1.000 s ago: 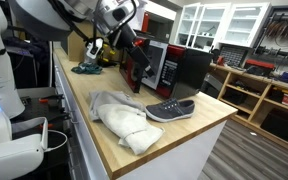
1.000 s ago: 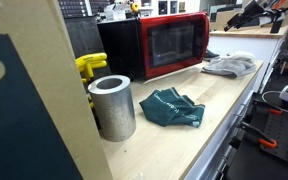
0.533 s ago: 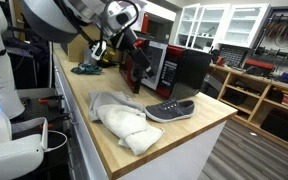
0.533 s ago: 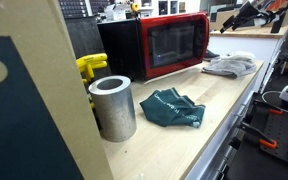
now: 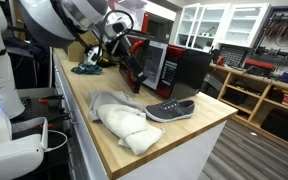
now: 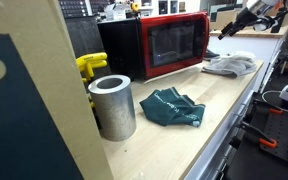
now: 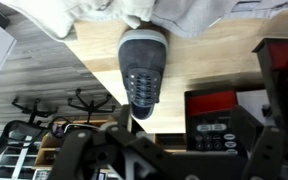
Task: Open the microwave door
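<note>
The microwave door (image 6: 174,43) looks rigid, glossy, likely slippery; best pulled by its red handle; the fingers (image 7: 84,152) gape wide, empty

Red microwave door (image 6: 176,43), grey shoe (image 5: 170,110)

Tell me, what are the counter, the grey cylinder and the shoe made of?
Counter: looks like pale wood with a smooth matte finish, showing faint grain lines. Cylinder: probably metal, perhaps aluminium, judging by its dull grey brushed sheen and thick wall. Shoe: seemingly a dark grey fabric upper with laces, on a white, rubbery-looking sole.
</note>
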You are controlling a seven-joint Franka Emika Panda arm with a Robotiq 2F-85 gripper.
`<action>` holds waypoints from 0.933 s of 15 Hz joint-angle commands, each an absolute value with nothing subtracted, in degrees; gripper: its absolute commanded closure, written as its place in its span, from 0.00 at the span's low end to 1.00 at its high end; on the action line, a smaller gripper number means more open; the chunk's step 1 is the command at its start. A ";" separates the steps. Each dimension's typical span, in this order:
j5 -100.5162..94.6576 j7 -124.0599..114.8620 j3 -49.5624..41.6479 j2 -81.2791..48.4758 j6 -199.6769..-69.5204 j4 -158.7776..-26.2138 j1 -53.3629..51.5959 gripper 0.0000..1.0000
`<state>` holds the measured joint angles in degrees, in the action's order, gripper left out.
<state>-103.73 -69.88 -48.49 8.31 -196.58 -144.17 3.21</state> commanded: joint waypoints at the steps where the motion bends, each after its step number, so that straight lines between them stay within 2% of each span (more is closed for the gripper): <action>1: -103.76 -72.61 -44.48 9.48 -195.36 -145.38 1.38 0.00; 9: -107.01 -77.50 -39.52 8.34 -201.68 -143.59 3.54 0.00; 10: -107.77 -77.93 -41.73 12.07 -198.10 -146.58 -1.06 0.00; 12: -109.75 -78.08 -41.99 11.54 -200.52 -146.54 -0.43 0.00; 14: -112.53 -78.40 -45.00 15.13 -199.20 -149.07 -4.48 0.00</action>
